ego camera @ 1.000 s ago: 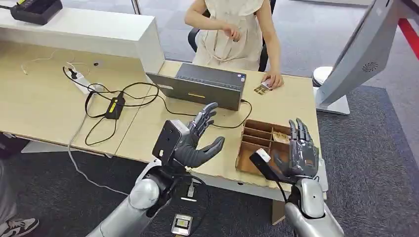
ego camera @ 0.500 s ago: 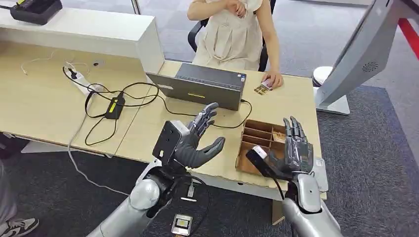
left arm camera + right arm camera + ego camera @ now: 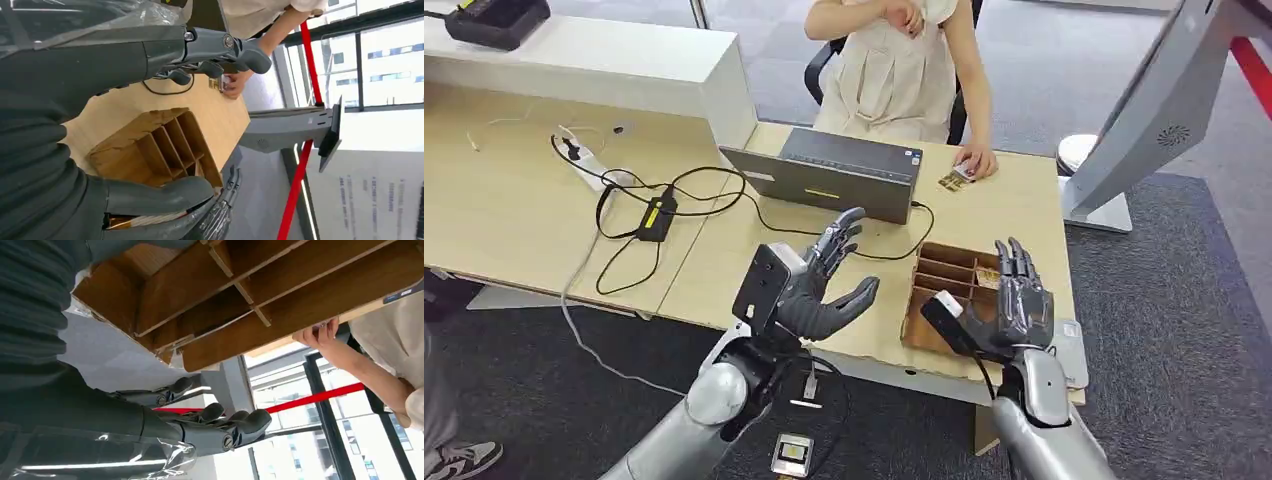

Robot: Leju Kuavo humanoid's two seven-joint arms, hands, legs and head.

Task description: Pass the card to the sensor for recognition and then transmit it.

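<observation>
Both hands hold nothing, fingers spread: the right hand (image 3: 1022, 300) over the wooden box (image 3: 944, 285), the left hand (image 3: 819, 285) above the desk (image 3: 724, 260).

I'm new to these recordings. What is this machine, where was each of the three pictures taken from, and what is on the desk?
This is a humanoid robot with two silver arms ending in dark, many-fingered hands. The wide picture looks down from its head; the other two come from cameras at its wrists and appear turned sideways.

On the light wooden desk lie a grey flat box-shaped device, black cables and a brown wooden divided tray. The tray's compartments also show in the left wrist view. A seated person rests a hand on small cards at the far edge.

The left hand is raised, fingers apart, holding nothing. The right hand hovers over the tray, fingers apart; it holds nothing that I can see.
</observation>
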